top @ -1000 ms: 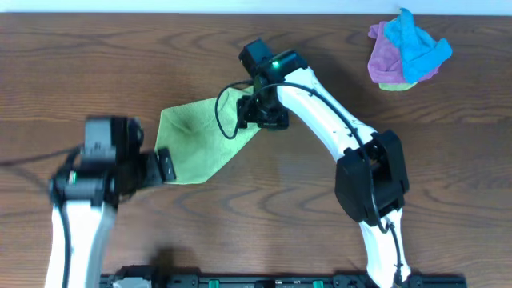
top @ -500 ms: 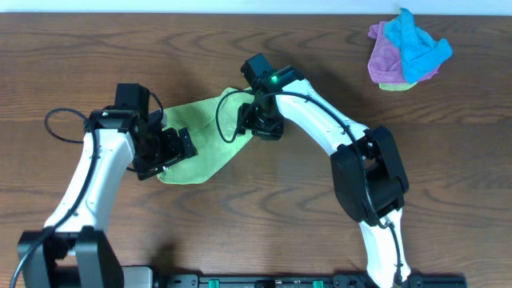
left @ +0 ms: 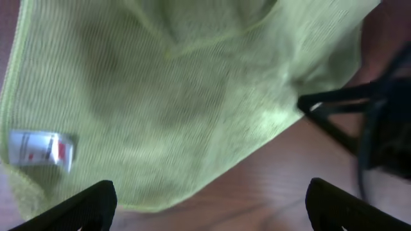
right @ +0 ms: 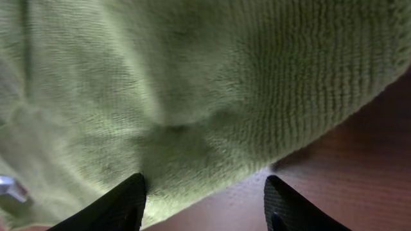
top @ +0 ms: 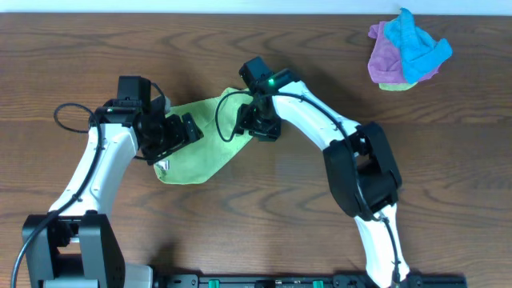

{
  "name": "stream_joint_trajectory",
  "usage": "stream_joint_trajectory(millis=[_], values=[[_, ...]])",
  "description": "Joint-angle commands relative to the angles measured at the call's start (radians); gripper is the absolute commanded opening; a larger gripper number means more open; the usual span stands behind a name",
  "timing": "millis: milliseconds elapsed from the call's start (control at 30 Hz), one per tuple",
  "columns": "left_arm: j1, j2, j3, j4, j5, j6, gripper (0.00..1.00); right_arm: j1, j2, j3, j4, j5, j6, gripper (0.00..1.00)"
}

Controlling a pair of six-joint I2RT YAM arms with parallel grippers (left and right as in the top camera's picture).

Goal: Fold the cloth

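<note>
The lime-green cloth point(top: 205, 152) lies partly folded on the wooden table, left of centre. My left gripper point(top: 178, 138) hovers over its left part, open. In the left wrist view the cloth point(left: 180, 96) fills the upper frame, its white tag point(left: 40, 149) at the left, and the left gripper point(left: 209, 212) has nothing between its fingertips. My right gripper point(top: 258, 126) sits at the cloth's right corner. In the right wrist view the cloth point(right: 192, 83) covers most of the frame. The right gripper point(right: 205, 205) straddles the cloth's edge with jaws apart, one finger point(right: 122, 205) against the cloth, the other over bare wood.
A pile of purple and bright blue cloths point(top: 408, 50) lies at the back right. A black cable point(top: 224, 122) loops from the right arm over the green cloth. The right arm's dark gripper point(left: 379, 122) shows at the right of the left wrist view.
My left arm has swung in from the front left to over the cloth's left part. The right gripper has shifted slightly left at the cloth's corner, its jaws narrowing a little.
</note>
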Motion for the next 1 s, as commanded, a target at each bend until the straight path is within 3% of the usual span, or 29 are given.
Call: stream_joint_trajectory(millis=[0, 233, 300, 433, 533, 767, 967], values=[[0.000, 0.009, 0.011, 0.056, 0.008, -0.029, 0.96, -0.004, 0.009, -0.011, 0.004, 0.014, 0.021, 0.60], [0.000, 0.048, 0.011, 0.156, 0.004, -0.047, 0.96, -0.004, 0.013, -0.011, 0.026, 0.033, 0.040, 0.59], [0.000, 0.075, 0.011, 0.157, 0.003, -0.047, 0.96, -0.004, 0.015, -0.011, 0.033, 0.034, 0.043, 0.54], [0.000, 0.134, 0.011, 0.166, 0.003, -0.047, 0.96, -0.004, 0.024, -0.011, 0.054, 0.035, 0.047, 0.30], [0.000, 0.175, 0.011, 0.179, 0.004, -0.047, 0.96, -0.004, 0.024, -0.011, 0.064, 0.058, 0.047, 0.01], [0.001, 0.205, 0.011, 0.217, 0.007, -0.059, 0.96, -0.006, -0.013, -0.009, 0.035, 0.100, 0.009, 0.01], [0.001, 0.205, 0.011, 0.256, 0.008, -0.092, 0.96, 0.006, -0.145, -0.009, -0.063, 0.147, 0.010, 0.01]])
